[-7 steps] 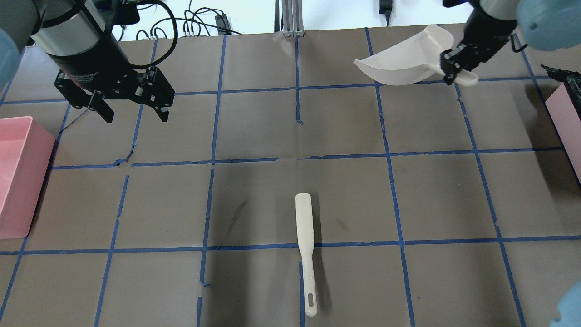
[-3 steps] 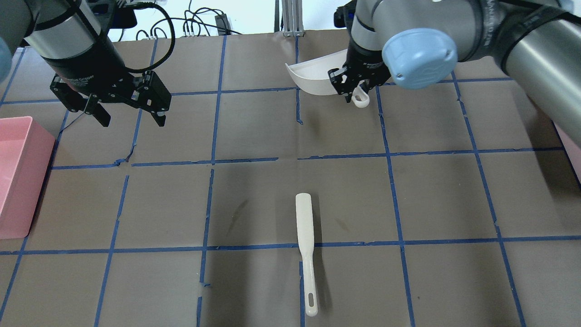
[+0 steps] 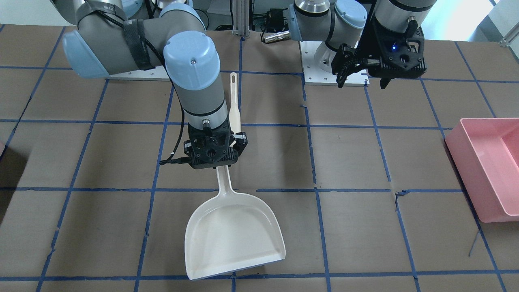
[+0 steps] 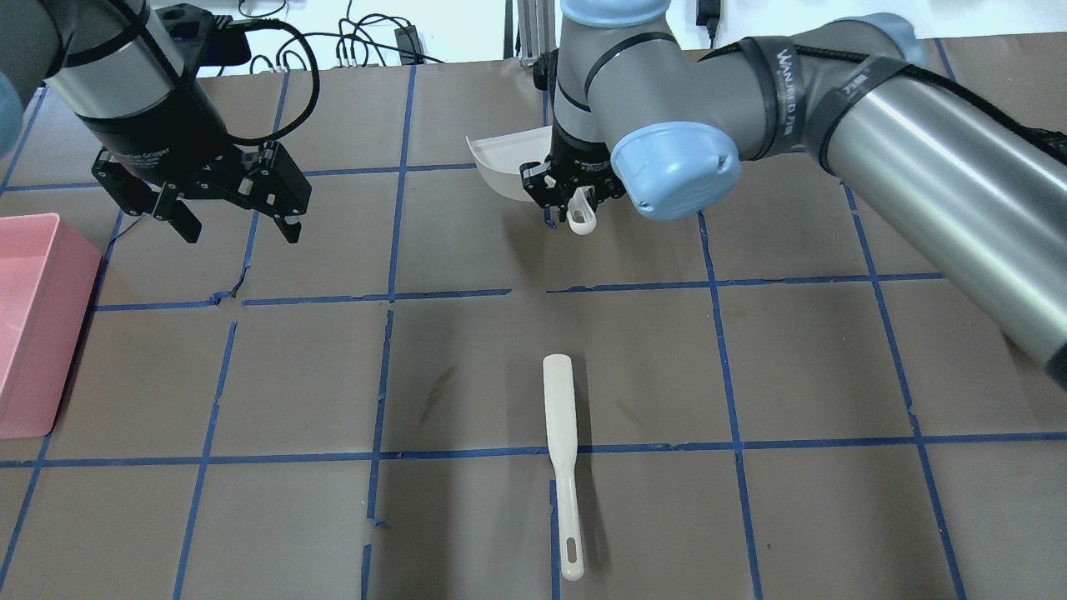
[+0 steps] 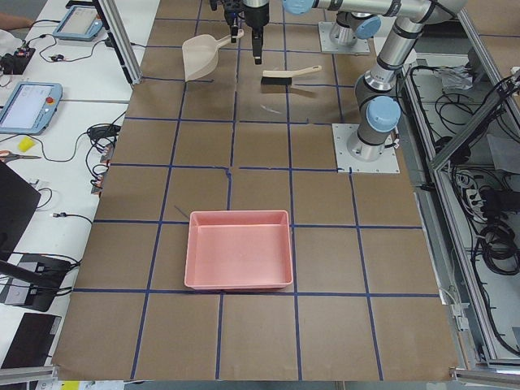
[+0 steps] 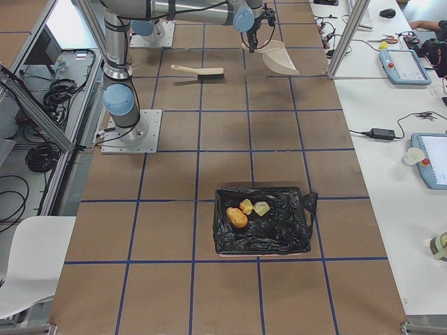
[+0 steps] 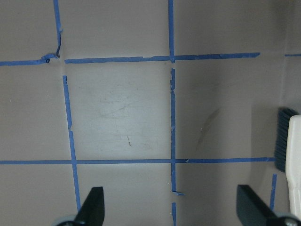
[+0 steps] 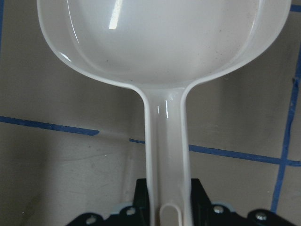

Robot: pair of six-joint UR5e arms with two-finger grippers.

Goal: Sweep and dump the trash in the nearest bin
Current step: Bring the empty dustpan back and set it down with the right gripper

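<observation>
3 food scraps (image 6: 246, 206), 1 smooth orange-brown lump and 2 pale yellow-green chunks, lay together inside the black-lined bin (image 6: 279, 234), right gripper (image 3: 217, 160) pinched the white dustpan (image 3: 233, 235) by its handle, left gripper (image 4: 237, 218) hung spread apart

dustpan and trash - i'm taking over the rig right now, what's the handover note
Right gripper: shut on the dustpan handle; pan empty, held over the far middle of the table.
Left gripper: open, empty, above the table.
Brush: lying flat near the table's middle.
Three scraps: in the black-lined bin at the robot's right end. Pink bin at the left end is empty.
Done: sweep and dump, by the look of it.
Left: probably only setting the dustpan down.
</observation>
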